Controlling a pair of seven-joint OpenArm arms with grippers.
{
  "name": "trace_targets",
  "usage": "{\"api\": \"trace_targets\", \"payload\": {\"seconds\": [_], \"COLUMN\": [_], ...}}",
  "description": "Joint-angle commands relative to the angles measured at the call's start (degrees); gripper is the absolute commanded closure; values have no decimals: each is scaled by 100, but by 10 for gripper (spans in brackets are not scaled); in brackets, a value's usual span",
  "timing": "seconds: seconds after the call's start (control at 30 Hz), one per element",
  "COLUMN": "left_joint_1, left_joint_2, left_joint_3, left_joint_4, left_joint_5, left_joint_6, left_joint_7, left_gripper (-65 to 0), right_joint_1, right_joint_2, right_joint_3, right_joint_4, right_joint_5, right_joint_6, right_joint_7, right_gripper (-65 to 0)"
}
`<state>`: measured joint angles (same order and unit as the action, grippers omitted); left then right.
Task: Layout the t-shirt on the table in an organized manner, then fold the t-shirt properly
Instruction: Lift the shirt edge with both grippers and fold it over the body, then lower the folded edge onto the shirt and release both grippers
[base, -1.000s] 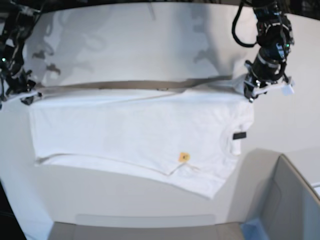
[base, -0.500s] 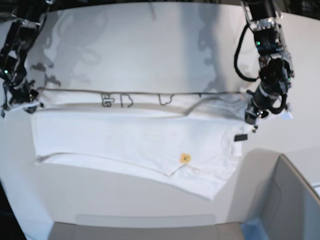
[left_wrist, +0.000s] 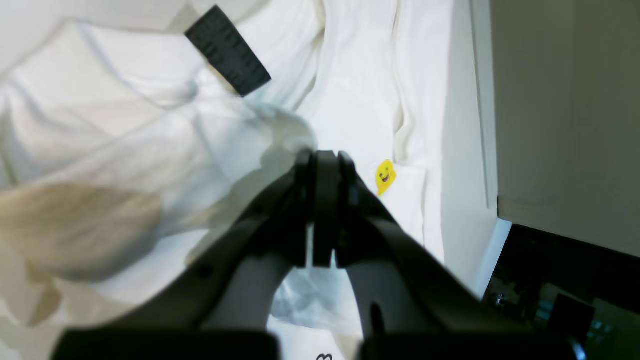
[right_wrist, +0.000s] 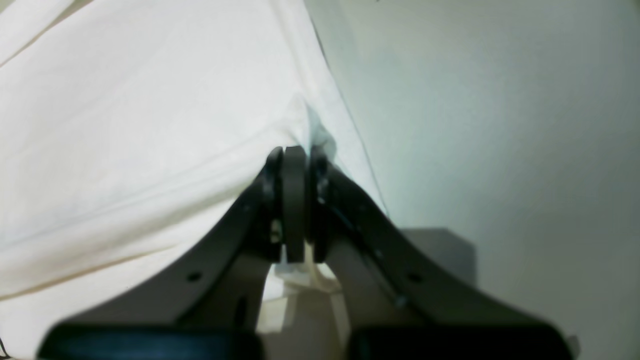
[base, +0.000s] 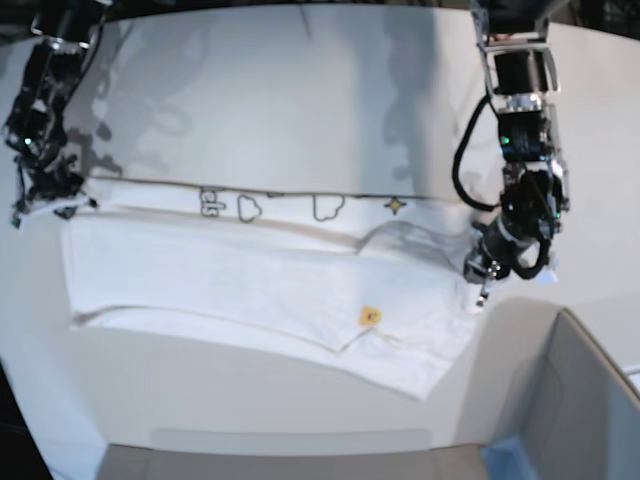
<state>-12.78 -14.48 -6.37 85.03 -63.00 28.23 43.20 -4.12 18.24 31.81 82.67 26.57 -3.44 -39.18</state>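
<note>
Base view only: row of black-outlined cloud prints (base: 250, 206) along far fold of white cloth t-shirt (base: 250, 285), spread on white table (base: 300, 90). Left wrist only: black tag (left_wrist: 228, 51) beyond left tool (left_wrist: 324, 161), text unreadable; yellow smiley (left_wrist: 384, 176) just right of tips. Left tool pinched on shirt edge. Right tool (right_wrist: 295, 156) pinched on opposite shirt edge.

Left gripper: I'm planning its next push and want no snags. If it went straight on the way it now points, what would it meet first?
Probably more of the t-shirt itself: the left gripper, jaws shut on a fold, aims at cloth near the yellow print. Depth is unclear.
</note>
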Motion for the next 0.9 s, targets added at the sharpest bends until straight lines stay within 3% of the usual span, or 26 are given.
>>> {"api": "trace_targets", "payload": {"seconds": [0.0,0.7,0.87], "left_joint_1": [-221,-881,-898], "left_joint_2": [-77,-77,-42], "left_joint_3": [-18,-18,-27], "left_joint_4": [11,-939,-947], "left_joint_5": [-7,1,749], "left_joint_6": [-67,-67,-67], "left_joint_7": [-78,-140,-140], "left_gripper": [0,0,0], "right_joint_1": [74,408,539], "right_joint_2": [114,114,141], "right_joint_3": [49,23,23], "right_joint_4": [124,-17,-325], "right_joint_5": [-33,-33,-41], "right_joint_6": [-21,-21,-21], "right_joint_7": [151,160,160], "right_gripper": [0,0,0]}}
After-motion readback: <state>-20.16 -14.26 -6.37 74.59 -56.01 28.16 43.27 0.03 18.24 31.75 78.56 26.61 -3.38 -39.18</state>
